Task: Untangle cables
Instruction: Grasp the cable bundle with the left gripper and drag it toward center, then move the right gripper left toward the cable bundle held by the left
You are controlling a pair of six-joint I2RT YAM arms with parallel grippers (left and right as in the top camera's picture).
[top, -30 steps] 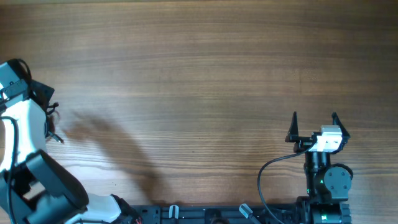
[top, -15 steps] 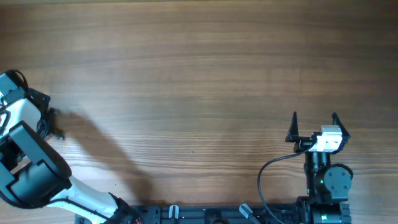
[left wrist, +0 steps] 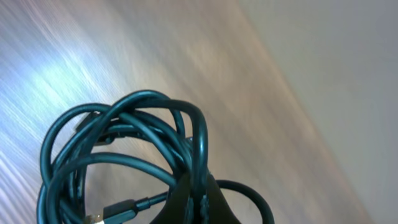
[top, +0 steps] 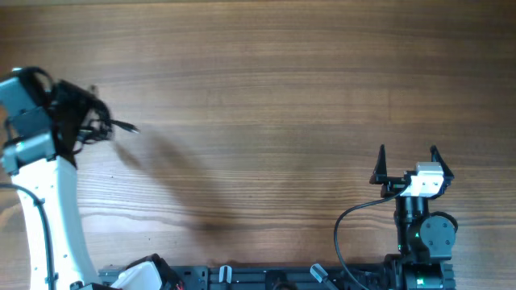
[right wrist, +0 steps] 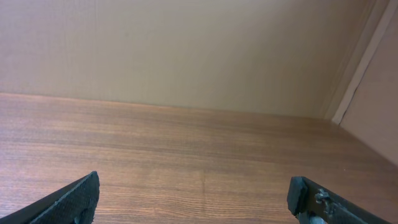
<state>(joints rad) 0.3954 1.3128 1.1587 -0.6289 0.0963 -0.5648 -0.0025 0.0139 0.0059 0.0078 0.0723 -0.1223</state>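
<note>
Left arm stands up along the left edge of the overhead view, white forearm rising from the bottom corner, wrist bent toward the middle of the bench. The left hand is pinched tight on the cables. They bunch as a dark tangle right at its tip, with one plug end poking out to the side. A soft shadow falls on the wood apart from the bundle, so it looks to hang clear of the surface. From the left wrist, the cables are several glossy black loops crossing over each other, and the strands pass between the closed dark fingers at the bottom edge. The lower loops are cut off by the frame there, the wood behind is smeared and soft, and which strand goes over which inside the knot cannot be made out. Over on the right, the right hand is held well above the bench, pointing away from its base, spread wide, nothing between its fingers, well apart from the tangle.
</note>
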